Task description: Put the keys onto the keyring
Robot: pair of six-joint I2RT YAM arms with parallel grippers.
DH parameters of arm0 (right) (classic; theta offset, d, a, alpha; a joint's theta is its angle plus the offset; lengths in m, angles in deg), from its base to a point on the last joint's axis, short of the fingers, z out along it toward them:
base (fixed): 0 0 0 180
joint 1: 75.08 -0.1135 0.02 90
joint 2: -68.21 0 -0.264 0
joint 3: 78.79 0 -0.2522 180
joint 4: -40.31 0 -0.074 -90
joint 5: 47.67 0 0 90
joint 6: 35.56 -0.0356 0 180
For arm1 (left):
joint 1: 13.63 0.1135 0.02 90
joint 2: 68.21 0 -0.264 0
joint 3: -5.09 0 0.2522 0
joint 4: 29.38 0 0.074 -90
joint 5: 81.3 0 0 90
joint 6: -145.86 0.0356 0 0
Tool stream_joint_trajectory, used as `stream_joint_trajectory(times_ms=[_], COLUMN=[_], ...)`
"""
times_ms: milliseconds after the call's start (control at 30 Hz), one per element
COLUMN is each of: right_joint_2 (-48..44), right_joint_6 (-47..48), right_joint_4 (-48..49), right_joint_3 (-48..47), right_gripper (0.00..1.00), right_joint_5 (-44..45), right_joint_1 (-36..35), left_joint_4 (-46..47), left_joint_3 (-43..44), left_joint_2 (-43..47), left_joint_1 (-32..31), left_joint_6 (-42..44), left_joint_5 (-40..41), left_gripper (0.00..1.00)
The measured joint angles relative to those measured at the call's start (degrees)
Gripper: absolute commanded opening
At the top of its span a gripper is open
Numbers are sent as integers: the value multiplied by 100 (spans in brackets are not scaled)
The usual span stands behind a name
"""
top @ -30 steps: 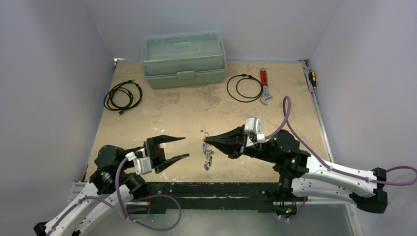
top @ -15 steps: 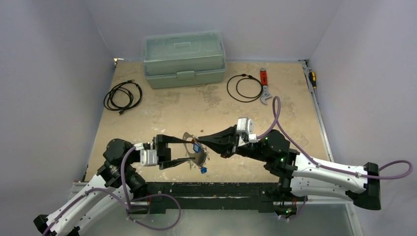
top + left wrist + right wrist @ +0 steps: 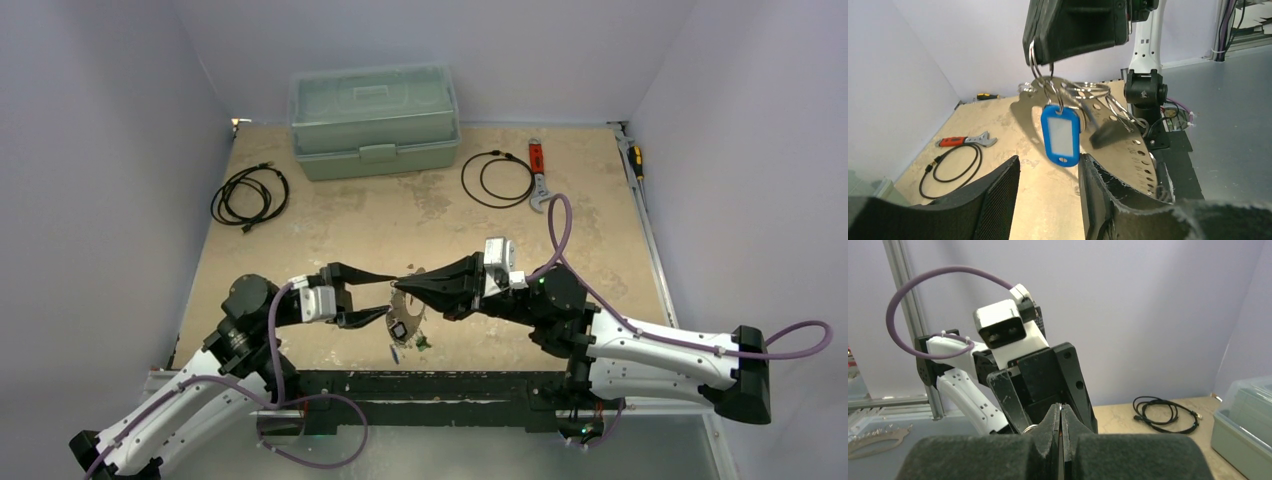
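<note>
Pale lilac walls close in a scuffed tan table (image 3: 330, 235), with both arms reaching toward each other over its near middle. Above that spot hangs the keyring (image 3: 1033, 59), thin silvery loops lifted clear of the board and caught at their top in the right gripper (image 3: 408, 288). That gripper's fingers are pressed together on the wire. The right wrist view shows the two pads meeting with only a sliver of ring beside them.

Below the loops the keys (image 3: 398, 333) dangle in a small cluster. The clearest piece is a blue plastic head (image 3: 1061, 134) with a pale window, hanging upright. A darker piece beside it is too blurred to make out. A curved silvery plate (image 3: 1135, 150) punched with rows of holes hangs from the same loops, behind and to one side of the blue head.

The left gripper (image 3: 389, 296) faces the right one tip to tip. Its jaws are spread, one finger on each side of the hanging bundle. In the left wrist view the blue head sits in the gap between the fingers (image 3: 995, 200). Whether either pad touches it or the plate cannot be told.

Farther out, at the back of the table, a pale green toolbox (image 3: 375, 120) stands closed against the wall. One coiled black cable (image 3: 250, 195) lies toward the left edge. A second black coil (image 3: 497, 180) lies right of the toolbox, just beside a red-handled wrench (image 3: 539, 172). A screwdriver (image 3: 634, 160) rests along the right edge.
</note>
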Motion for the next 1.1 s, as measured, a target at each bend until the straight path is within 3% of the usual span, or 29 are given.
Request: stream_joint_trajectory(times_ms=[133,300,400,733,1100], right_joint_2=[13,160,264,485,201], right_joint_6=[-59,-146,-216,-348,-308], right_joint_4=[164,343,439,739,415], right_joint_3=[0,0,7,68,127], right_gripper=[0,0,0,0,0], right_joint_5=[-20,-144,-216,-723,-922], right_joint_1=[0,0,0,0,2], left_joint_4=[-37,-33,0,59,68], left_joint_3=[0,0,0,-2,-2], left_joint_2=[-52,0,79,199,201], left_joint_1=[0,0,0,0,-7], left_joint_6=[0,2,4,149,219], left_joint_5=[-13,-87,-153,-610,-796], left_gripper=[48,58,58,0,0])
